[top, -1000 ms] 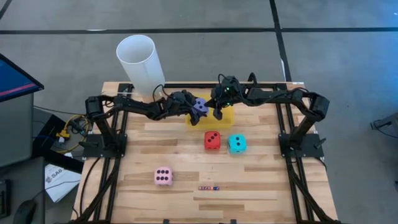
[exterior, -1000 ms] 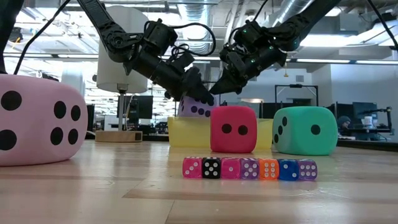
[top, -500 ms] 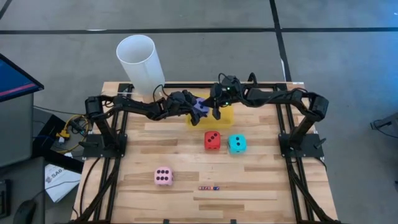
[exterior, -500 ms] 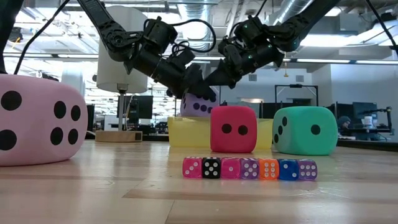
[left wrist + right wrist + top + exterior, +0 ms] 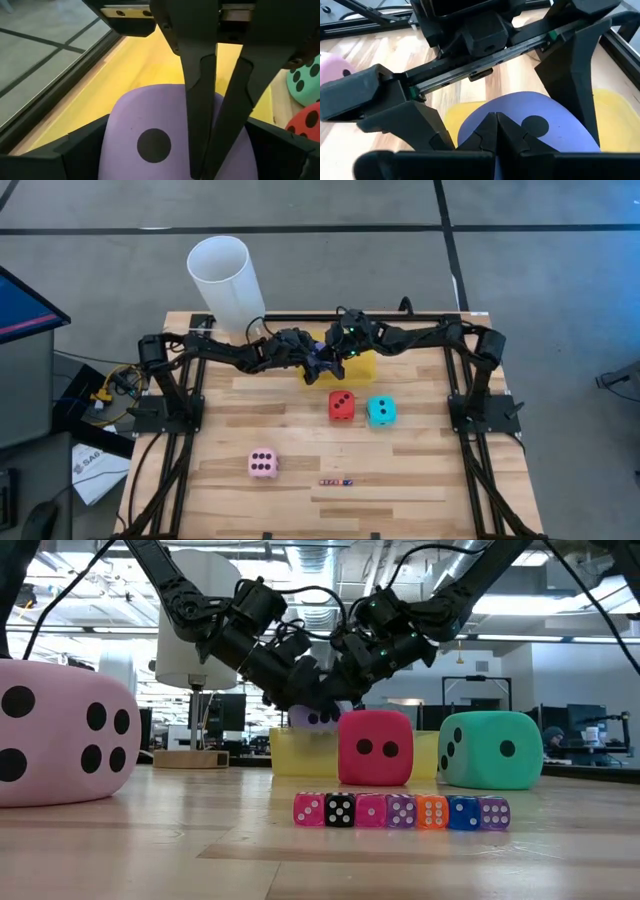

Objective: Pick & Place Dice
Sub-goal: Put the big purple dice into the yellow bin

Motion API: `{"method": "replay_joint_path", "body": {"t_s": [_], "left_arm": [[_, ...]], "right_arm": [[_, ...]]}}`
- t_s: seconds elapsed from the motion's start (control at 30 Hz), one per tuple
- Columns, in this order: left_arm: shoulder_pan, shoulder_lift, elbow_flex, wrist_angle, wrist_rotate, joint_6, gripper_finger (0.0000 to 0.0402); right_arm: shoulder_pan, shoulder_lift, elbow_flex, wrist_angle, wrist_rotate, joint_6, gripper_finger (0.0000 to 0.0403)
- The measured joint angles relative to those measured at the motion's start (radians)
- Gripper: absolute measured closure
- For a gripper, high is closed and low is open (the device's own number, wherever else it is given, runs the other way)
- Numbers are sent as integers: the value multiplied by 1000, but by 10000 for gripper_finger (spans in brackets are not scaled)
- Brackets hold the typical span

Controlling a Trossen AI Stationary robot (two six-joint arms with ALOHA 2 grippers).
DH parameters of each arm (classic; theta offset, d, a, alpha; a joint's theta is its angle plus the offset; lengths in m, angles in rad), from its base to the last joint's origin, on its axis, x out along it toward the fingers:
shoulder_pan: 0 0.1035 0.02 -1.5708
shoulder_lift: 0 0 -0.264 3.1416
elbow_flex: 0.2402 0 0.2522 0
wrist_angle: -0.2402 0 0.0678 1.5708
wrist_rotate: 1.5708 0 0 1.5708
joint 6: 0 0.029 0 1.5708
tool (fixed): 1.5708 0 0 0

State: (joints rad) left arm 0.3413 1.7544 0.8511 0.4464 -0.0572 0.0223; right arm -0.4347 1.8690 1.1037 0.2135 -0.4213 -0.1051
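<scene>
The purple die (image 5: 145, 125) is over the yellow tray (image 5: 362, 366) at the table's far middle, between both grippers. My left gripper (image 5: 310, 355) comes from the left and is open around it. My right gripper (image 5: 497, 127) comes from the right with its fingers shut, their tips on the die. In the low view the die (image 5: 313, 719) shows just above the tray's near wall (image 5: 295, 752). The red die (image 5: 341, 404), the cyan die (image 5: 381, 411) and the pink die (image 5: 263, 464) rest on the table. My left gripper has the purple die between its two open fingers, slanting down from the table's left. The die's one-pip face is up. Its underside is hidden behind the tray's wall. My right gripper's shut fingertips (image 5: 200, 105) lie against the purple die's upper face (image 5: 522, 111), slanting down from the table's right. They stand between my left gripper's two fingers.
A tall white cylinder (image 5: 225, 280) stands at the far left corner. A row of tiny dice (image 5: 336, 481) lies near the front edge, in front of the red die (image 5: 375, 747) and the cyan die (image 5: 490, 750). Bare wood lies between the pink die and the red die.
My right gripper has gone toward the table's left and down, from beside the purple die onto it. My left gripper has stayed open around the die and has sunk a little toward the tray with it.
</scene>
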Motion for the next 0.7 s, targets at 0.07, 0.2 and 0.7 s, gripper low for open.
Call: {"method": "replay_joint_path", "body": {"t_s": [0.07, 0.2, 0.7], "left_arm": [[4, -2, 2, -3, -4, 0, 14], [7, -5, 6, 8, -7, 3, 14], [24, -4, 5, 21, -20, 52, 14]], "right_arm": [[-8, -3, 13, -15, -3, 0, 403], [-23, -8, 42, -75, -3, -22, 403], [-50, -1, 46, -115, 2, -35, 403]]}}
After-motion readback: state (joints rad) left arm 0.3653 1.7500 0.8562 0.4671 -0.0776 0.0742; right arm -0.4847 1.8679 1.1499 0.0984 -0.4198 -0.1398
